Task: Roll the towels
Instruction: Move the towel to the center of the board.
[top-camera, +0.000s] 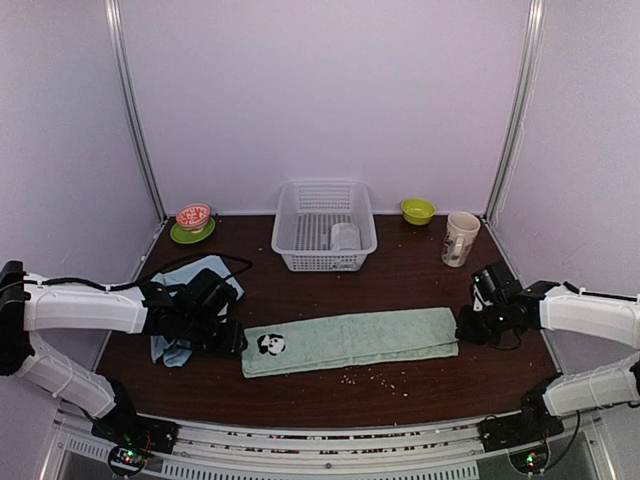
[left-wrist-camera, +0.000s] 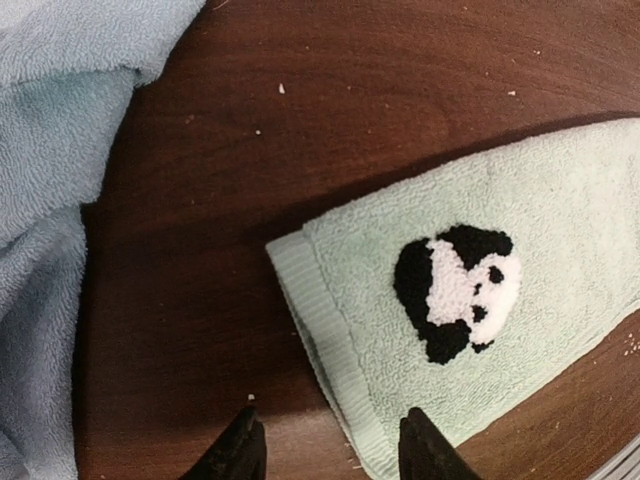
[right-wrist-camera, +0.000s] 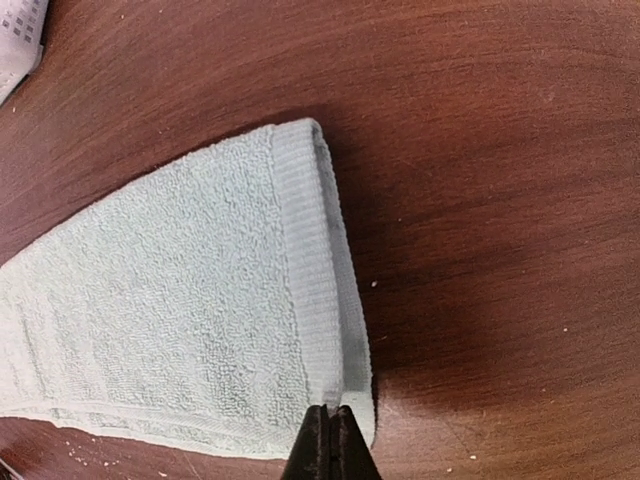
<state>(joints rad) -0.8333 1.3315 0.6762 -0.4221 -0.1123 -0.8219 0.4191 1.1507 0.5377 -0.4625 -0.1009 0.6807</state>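
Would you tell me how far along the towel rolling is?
Done: perhaps the small greyish-white towel in the white lattice basket. In hand: the pale green panda-patch towel lies flat, unrolled, right gripper shut at its end. Remaining: rolling it and the crumpled light blue towel.

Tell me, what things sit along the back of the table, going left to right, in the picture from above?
Along the back: pink bowl on a green saucer → white basket → green bowl → mug.
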